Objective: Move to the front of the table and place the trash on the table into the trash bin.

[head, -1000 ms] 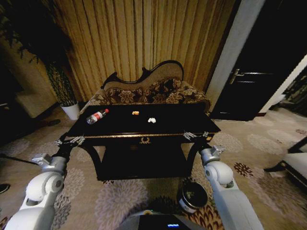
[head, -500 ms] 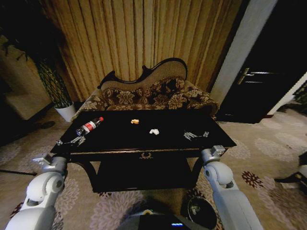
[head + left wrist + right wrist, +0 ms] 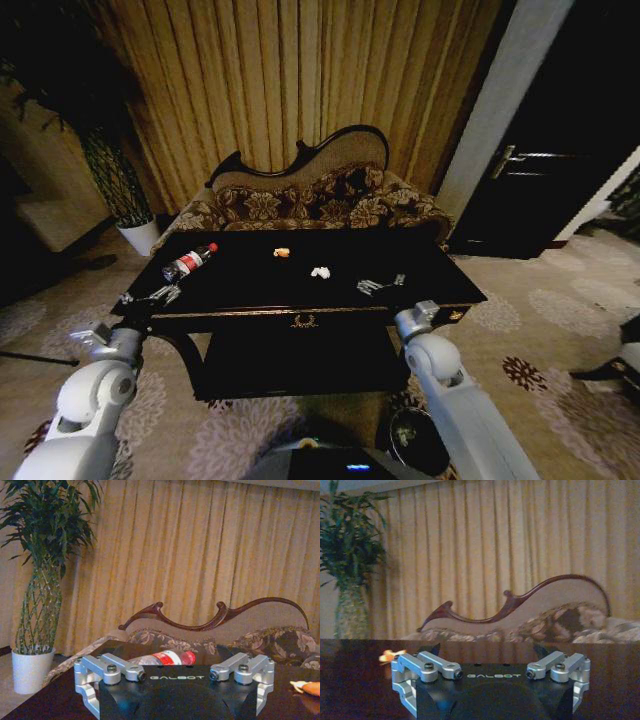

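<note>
The black table with gold trim stands right in front of me. On it lie a clear bottle with a red label at the left, an orange-yellow scrap and a white crumpled scrap near the middle. My left gripper hovers open at the table's front left corner, just short of the bottle. Over the table's right half, my right gripper is open, a little to the right of the white scrap. The black trash bin sits on the floor by my right arm.
A floral sofa stands behind the table against gold curtains. At the far left there is a white plant pot with a tall plant. A dark door is at the right. Patterned carpet surrounds the table.
The head view has shifted and now looks down on the table from closer. My right gripper has moved left over the table toward the white scrap. The left gripper has moved forward toward the bottle.
</note>
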Controlling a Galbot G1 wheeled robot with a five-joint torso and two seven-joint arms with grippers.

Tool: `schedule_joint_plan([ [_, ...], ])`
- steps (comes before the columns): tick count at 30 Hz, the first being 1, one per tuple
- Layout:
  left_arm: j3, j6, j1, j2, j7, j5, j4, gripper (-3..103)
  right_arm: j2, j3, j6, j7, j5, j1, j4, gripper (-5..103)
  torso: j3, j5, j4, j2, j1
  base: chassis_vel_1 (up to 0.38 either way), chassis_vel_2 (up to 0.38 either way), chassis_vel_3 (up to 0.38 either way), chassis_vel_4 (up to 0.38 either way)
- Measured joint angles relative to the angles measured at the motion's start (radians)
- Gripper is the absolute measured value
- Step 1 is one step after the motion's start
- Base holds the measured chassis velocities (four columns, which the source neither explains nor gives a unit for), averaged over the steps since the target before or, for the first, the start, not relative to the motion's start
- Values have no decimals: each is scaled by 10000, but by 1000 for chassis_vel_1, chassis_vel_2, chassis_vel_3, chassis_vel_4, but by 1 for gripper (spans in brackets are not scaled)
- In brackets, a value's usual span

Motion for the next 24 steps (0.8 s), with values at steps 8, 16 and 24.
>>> schedule_joint_plan([
  [8, -16, 139, -18, -18, -130, 66, -218, 100, 3, -671, -63, 0, 96, 605, -571, 100, -2, 2, 0, 1, -5, 0, 0, 0, 0],
  [16, 68, 231, -14, -67, -237, 187, -369, 100, -36, -1615, -129, 0, 58, 1400, -1177, 100, -1, -1, 0, 1, -4, 0, 0, 0, 0],
  [24, 51, 233, 145, -71, -228, 277, -508, 100, -89, -2553, -301, 0, 229, 2439, -1808, 100, -1, 1, 1, 0, -4, 0, 0, 0, 0],
])
